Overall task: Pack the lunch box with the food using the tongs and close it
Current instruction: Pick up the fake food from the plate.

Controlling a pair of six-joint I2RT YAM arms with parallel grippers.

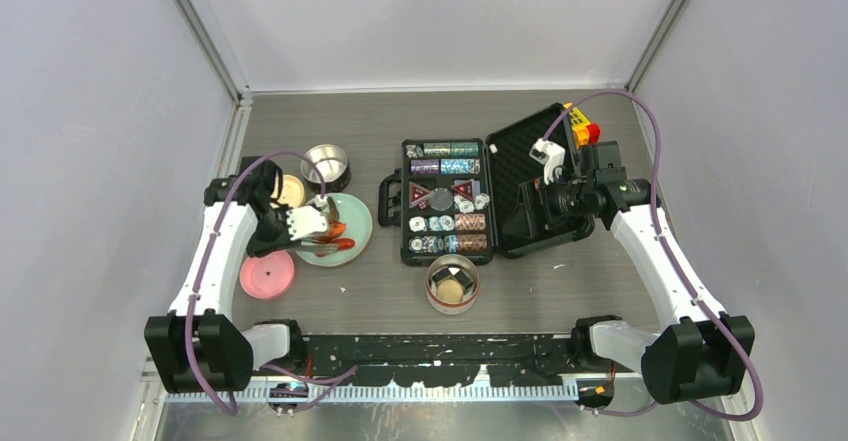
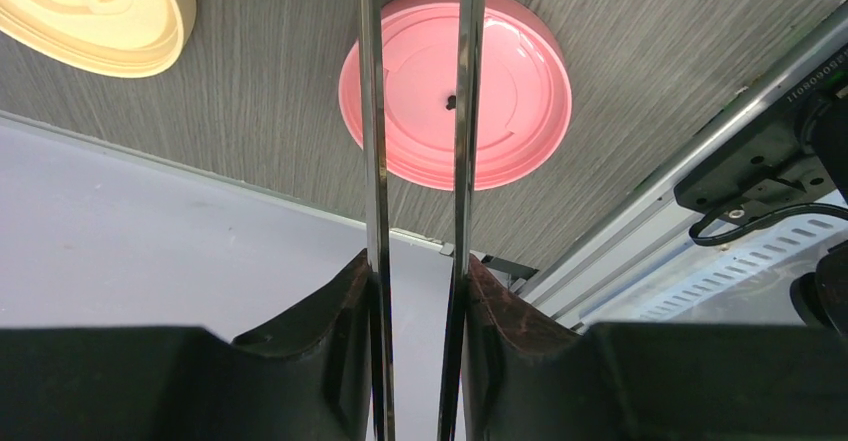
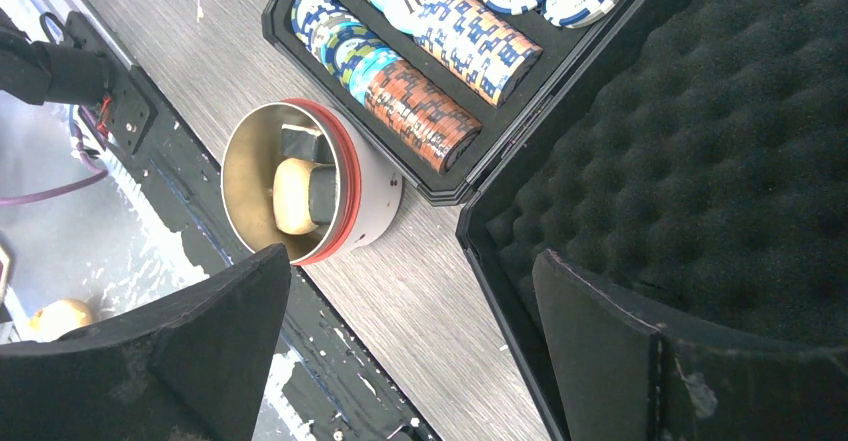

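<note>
My left gripper (image 1: 312, 225) hangs over the near-left edge of the mint-green plate (image 1: 358, 211), shut on the tongs (image 1: 322, 249). In the left wrist view the two thin metal arms of the tongs (image 2: 372, 111) run up between my fingers (image 2: 330, 311); their tips are out of frame. Red-orange sausages (image 1: 338, 231) lie on the plate. The lunch box is two tubs: a steel one (image 1: 325, 166) behind the plate, and a pale, red-rimmed one (image 1: 452, 283) holding a tan biscuit (image 3: 290, 196) and a dark block (image 3: 322, 191). My right gripper (image 3: 410, 261) is open and holds nothing.
The pink lid (image 2: 455, 91) lies on the table near the left arm, and the cream lid (image 2: 90, 11) lies behind it by the left wall. An open black case of poker chips (image 1: 445, 211) fills the table's centre, its foam lid (image 3: 720, 131) under my right gripper (image 1: 546, 159).
</note>
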